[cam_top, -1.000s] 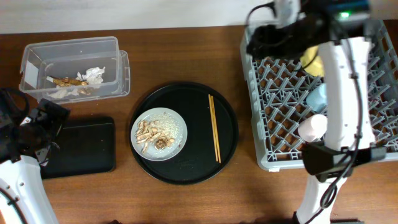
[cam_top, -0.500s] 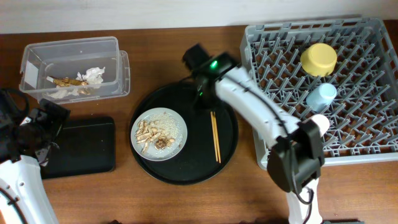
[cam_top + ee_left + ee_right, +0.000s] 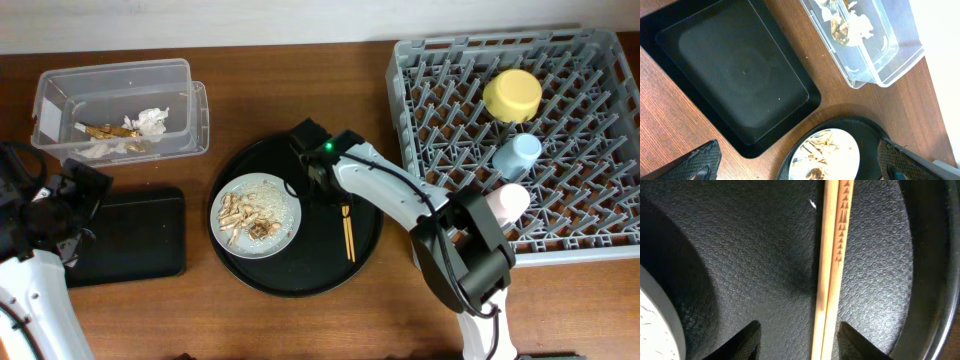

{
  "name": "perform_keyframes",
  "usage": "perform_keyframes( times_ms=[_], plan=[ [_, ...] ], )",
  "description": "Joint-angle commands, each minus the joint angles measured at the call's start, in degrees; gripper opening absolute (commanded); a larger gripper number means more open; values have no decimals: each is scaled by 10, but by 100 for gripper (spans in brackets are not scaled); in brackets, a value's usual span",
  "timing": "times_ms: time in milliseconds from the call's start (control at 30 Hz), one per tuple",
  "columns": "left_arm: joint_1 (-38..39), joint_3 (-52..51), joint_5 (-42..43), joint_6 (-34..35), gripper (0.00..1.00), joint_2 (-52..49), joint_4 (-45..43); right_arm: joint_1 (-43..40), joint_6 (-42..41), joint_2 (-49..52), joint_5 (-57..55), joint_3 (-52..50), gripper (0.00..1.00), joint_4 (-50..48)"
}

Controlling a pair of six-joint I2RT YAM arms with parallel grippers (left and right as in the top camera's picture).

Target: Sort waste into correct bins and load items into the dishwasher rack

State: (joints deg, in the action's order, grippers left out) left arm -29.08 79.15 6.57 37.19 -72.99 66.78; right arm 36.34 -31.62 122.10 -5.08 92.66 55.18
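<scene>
Right gripper (image 3: 801, 342) hovering, jaws parted, straddling chopsticks (image 3: 832, 255) lying paired on round tray (image 3: 730, 240). Light, stiff, thin, probably rolling apart easily; pinching both mid-length looks safest. Left gripper (image 3: 805, 162) likewise spread.

Upper half of the chopsticks (image 3: 348, 235) under the right arm (image 3: 390, 190); both ends off-frame at the wrist.

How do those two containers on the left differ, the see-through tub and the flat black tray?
The clear tub is transparent and deep-walled; the black tray is opaque and shallow. The clear tub holds white paper and brown scraps; the black tray looks empty. Both are rectangular.
</scene>
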Motion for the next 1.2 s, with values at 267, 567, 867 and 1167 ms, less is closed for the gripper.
perform_keyframes(
  times_ms=[267,567,867,1167],
  plan=[
    [-3,-2,-4,5,99,-2,1,-2,-21,5,1,-5,51,-20],
    [-3,-2,-4,5,99,-2,1,-2,-21,5,3,-29,52,-53],
    [-3,-2,-4,5,99,-2,1,-2,-22,7,3,-40,52,-67],
    [-3,-2,-4,5,99,-2,1,-2,-30,21,3,-40,51,-68]
  ],
)
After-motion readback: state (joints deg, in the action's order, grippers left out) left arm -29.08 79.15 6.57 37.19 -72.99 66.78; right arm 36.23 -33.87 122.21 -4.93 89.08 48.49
